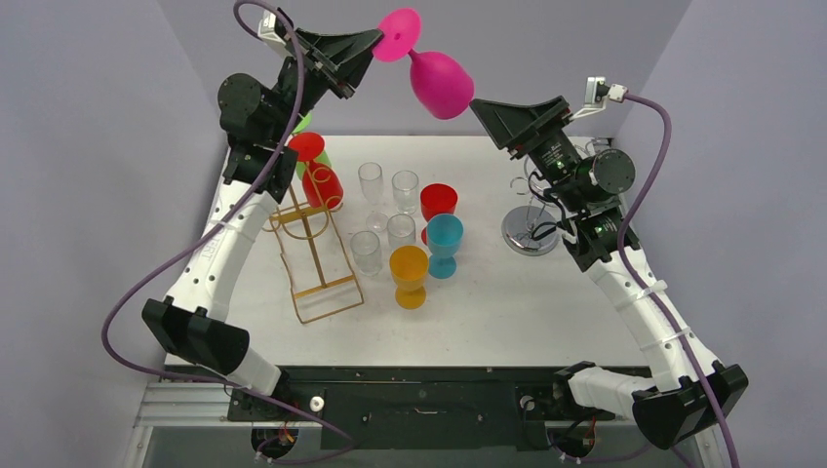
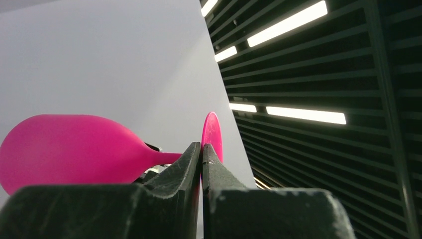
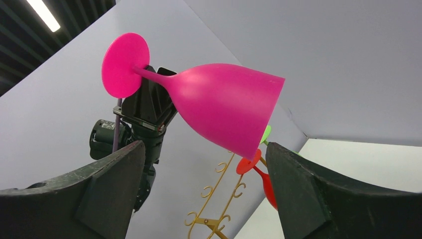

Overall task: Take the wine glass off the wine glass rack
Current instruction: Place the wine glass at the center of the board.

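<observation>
The left pincer is pinching the edge of the pink wine glass's foot disc and holding it high in the air. The glass is tilted, with its foot disc between the left fingertips and its bowl pointing toward the right arm. It is hanging well above the table and well apart from the gold wire wine glass rack, where one red and one green glass are hanging. The right pincer is standing released with its jaws spread wide and its tips just beside the rim of the bowl; I cannot tell whether they are touching it. Removal from the rack looks done for this glass, and a hand-over between the arms seems to be underway. The next move is calling for the right pincer to straddle the bowl, closing gently on the smooth, sloping wall, with the left letting go only once that grip is firm.
</observation>
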Motion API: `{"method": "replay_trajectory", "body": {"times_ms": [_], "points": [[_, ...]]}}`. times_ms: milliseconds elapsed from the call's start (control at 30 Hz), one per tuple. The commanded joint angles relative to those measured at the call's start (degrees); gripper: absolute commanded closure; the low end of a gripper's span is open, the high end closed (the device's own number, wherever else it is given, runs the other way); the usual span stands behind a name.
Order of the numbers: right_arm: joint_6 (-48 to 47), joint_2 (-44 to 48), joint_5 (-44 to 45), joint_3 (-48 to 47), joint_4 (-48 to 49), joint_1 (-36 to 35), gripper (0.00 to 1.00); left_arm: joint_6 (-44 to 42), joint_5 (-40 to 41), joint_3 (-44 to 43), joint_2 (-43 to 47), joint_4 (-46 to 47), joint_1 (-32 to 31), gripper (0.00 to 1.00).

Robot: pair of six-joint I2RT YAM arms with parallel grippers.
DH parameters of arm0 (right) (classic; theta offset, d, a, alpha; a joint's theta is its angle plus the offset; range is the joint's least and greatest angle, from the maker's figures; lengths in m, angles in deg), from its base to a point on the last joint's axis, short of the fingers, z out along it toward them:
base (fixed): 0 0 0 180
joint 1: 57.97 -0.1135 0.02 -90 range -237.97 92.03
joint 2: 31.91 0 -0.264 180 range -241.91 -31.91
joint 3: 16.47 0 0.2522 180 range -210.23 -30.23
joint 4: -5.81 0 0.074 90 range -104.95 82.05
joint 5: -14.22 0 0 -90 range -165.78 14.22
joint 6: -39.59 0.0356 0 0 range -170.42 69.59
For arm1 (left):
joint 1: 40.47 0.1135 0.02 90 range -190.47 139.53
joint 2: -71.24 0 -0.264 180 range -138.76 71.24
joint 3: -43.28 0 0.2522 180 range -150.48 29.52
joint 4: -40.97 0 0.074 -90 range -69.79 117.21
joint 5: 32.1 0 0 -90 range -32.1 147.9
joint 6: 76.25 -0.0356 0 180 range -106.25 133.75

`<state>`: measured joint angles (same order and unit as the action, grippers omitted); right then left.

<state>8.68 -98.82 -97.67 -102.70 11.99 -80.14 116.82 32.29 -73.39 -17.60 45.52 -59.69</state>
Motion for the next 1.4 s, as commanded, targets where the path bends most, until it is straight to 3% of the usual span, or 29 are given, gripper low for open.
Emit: {"method": "replay_trajectory", "body": {"times_ms": [0, 267, 567, 867, 1067, 1167, 1233, 1367], "points": [[0.63, -0.06, -0.11, -0.38, 5.87, -0.15, 0.15, 5.3, 1.07, 0.9, 3.3, 9.27, -1.51, 1.0], [0.96, -0.12, -1.2, 0.43, 7.42, -0.11, 0.15, 5.93, 1.47, 1.75, 3.97, 9.63, -2.44, 1.0], [5.76, -2.34, -8.11, -0.77, 18.44, -0.8, 0.22, 9.08, 0.91, 2.06, 3.51, 12.96, -3.81, 1.0], [11.12, -2.42, -9.61, -0.22, 26.21, -1.42, 0.54, 12.23, 0.38, 5.38, 4.1, 17.46, -5.38, 1.0], [11.64, -0.95, -8.57, 0.99, 27.58, -1.98, 0.7, 12.49, -0.09, 7.34, 5.36, 18.12, -5.52, 1.0], [11.44, -0.01, -7.85, 1.66, 27.12, -2.08, 0.86, 12.55, -0.35, 8.18, 5.56, 18.74, -5.68, 1.0], [10.63, 0.99, -7.28, 1.86, 25.73, -2.13, 0.98, 12.04, -0.44, 8.97, 5.64, 19.04, -5.8, 0.94], [6.6, 4.26, -4.63, 1.89, 18.61, -2.25, 1.0, 9.96, -1.48, 10.42, 6.15, 18.58, -6.0, 0.77]]}}
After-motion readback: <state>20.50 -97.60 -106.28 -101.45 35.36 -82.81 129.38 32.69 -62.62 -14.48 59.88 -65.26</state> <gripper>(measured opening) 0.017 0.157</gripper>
